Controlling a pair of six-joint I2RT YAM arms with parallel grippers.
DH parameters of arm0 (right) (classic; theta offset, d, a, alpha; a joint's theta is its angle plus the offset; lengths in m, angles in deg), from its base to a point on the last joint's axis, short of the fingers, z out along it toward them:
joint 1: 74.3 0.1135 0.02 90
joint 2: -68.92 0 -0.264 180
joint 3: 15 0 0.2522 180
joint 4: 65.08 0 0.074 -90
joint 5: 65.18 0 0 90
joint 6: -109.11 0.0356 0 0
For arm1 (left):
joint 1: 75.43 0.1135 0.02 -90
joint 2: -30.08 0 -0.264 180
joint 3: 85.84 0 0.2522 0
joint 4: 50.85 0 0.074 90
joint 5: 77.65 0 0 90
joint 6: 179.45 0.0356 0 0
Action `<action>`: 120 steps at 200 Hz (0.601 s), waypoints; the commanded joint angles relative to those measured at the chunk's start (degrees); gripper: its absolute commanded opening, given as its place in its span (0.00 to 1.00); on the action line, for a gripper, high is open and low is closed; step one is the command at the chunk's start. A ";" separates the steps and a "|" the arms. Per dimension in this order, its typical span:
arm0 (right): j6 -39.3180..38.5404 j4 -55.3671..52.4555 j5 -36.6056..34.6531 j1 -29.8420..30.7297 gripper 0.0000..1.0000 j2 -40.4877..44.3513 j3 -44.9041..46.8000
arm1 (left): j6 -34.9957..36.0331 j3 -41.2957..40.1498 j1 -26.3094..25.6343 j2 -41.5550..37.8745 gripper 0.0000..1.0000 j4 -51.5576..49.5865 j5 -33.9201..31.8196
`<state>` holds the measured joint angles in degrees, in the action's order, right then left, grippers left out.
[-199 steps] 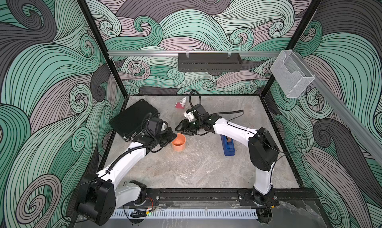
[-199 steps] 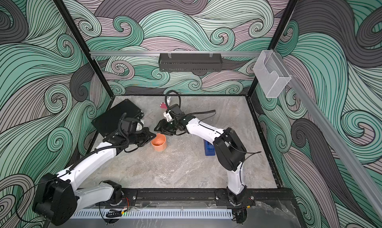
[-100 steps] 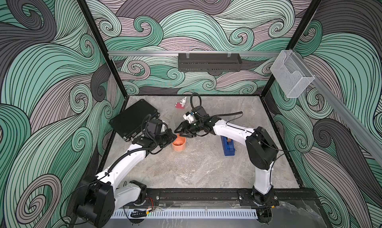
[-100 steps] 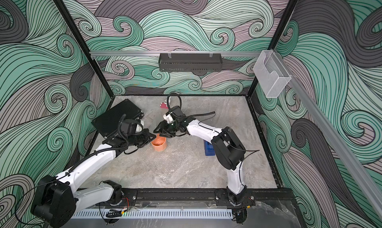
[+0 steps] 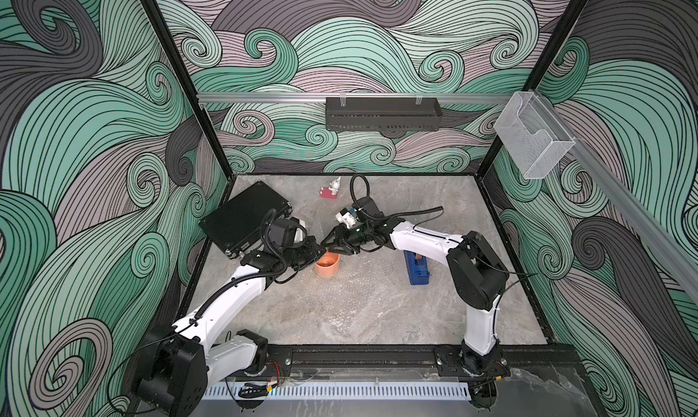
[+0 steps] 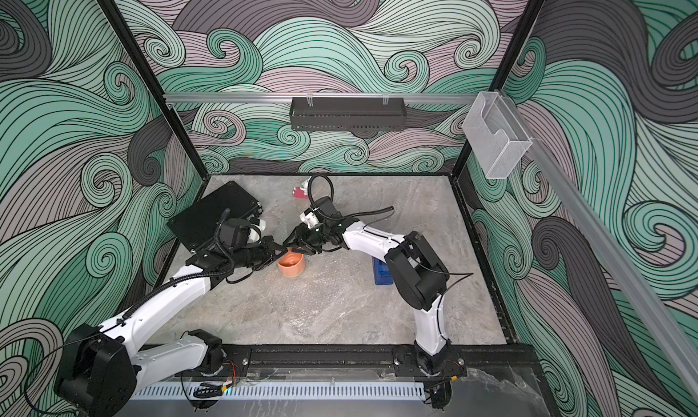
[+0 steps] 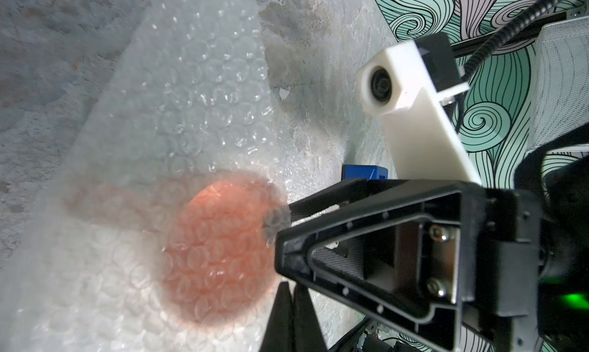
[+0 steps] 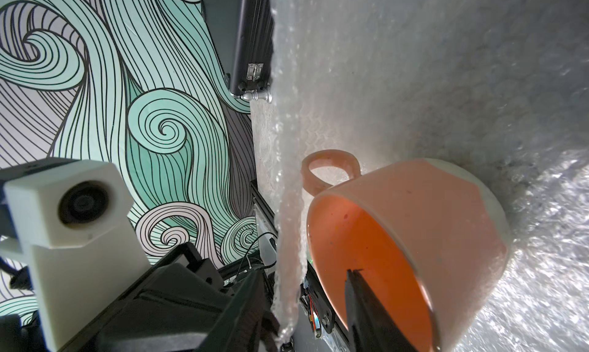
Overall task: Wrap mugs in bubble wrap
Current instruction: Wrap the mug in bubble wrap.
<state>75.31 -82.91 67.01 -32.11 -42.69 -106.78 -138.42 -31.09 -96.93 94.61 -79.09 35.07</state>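
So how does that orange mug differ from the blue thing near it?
The mug is salmon-orange, round and open-topped; the blue tape dispenser is a long box. The mug stands on bubble wrap, with a raised fold veiling it in the left wrist view; the dispenser lies uncovered. Both are small and sit on the table.

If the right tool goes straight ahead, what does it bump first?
Probably the lifted bubble wrap edge, hanging between the fingers of the right tool; the left tool sits beyond, depth unclear.
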 commanded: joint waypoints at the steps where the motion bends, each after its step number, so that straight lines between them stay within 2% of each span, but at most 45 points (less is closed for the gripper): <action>1: -0.19 1.05 2.30 0.39 0.38 -1.65 -0.95 | 1.11 -0.26 -0.47 0.07 0.00 1.97 1.85; 43: -0.97 0.38 1.84 0.69 0.01 -1.71 -0.47 | 1.70 0.93 -0.56 -0.75 0.00 -0.32 1.78; 51: -2.15 -1.23 0.80 0.71 0.00 -1.31 -0.68 | 2.12 1.70 -0.55 -1.36 0.00 -2.01 1.15; 56: -3.14 -2.48 0.16 0.61 0.00 -1.02 -1.00 | 2.40 2.23 -0.56 -1.86 0.04 -3.22 0.71; 72: -6.62 -7.35 -2.71 0.61 0.00 0.09 -2.05 | 3.58 3.87 -0.55 -3.70 0.28 -7.88 -1.63; 86: -9.10 -10.79 -4.50 0.60 0.00 0.84 -2.81 | 4.76 5.11 -0.48 -5.29 0.43 -11.30 -4.71; 120: -14.35 -17.68 -8.46 0.61 0.00 1.88 -4.54 | 7.31 6.70 -0.44 -7.93 0.62 -17.24 -15.87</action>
<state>66.70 -93.05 62.84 -31.43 -44.00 -109.32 -134.50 -27.46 -96.95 88.34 -89.10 28.97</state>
